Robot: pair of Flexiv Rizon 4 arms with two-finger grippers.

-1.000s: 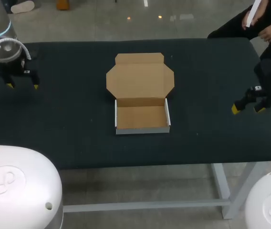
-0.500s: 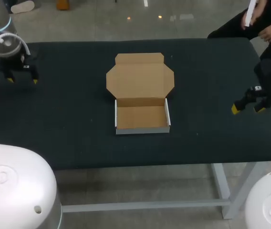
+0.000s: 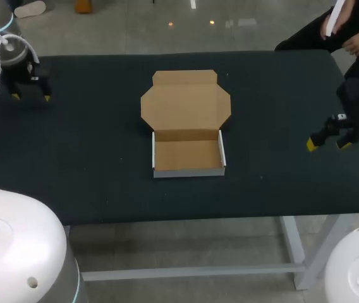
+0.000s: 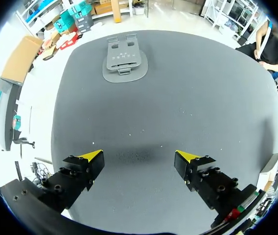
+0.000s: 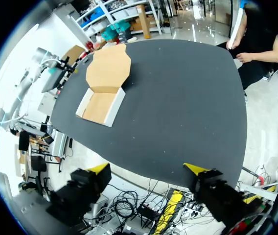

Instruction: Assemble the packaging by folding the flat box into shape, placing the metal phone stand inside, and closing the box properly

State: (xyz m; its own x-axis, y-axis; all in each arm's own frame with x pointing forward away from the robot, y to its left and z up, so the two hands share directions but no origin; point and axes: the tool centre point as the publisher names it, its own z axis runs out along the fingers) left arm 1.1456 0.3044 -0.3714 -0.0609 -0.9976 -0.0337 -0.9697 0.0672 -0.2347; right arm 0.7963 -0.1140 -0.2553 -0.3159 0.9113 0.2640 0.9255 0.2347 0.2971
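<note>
Well, from the head view you have one cardboard box (image 3: 186, 126) near the middle of the dark worktop (image 3: 103, 158): its tray is folded up with white outer walls, and its single lid flap lies open and flat on the far side. Your two arms sit well apart from it, the left arm (image 3: 12, 57) over the far left corner and the right arm (image 3: 356, 120) by the right edge. Each set of jaws stands open and holds nothing. I cannot make out the phone stand from up there. From the left wrist view, you see the two yellow fingertips (image 4: 91, 155) spread wide over bare worktop (image 4: 202, 98). One grey metal phone stand (image 4: 124, 60) lies flat well ahead of them, close to the far edge, and nothing sits between the jaws. From the right wrist view, the two yellow fingertips (image 5: 100, 168) are likewise parted with nothing between them, hanging at the near edge of the worktop (image 5: 188, 98). The one box (image 5: 104, 85) lies far ahead and off to one side, tray empty, lid spread out behind it.
</note>
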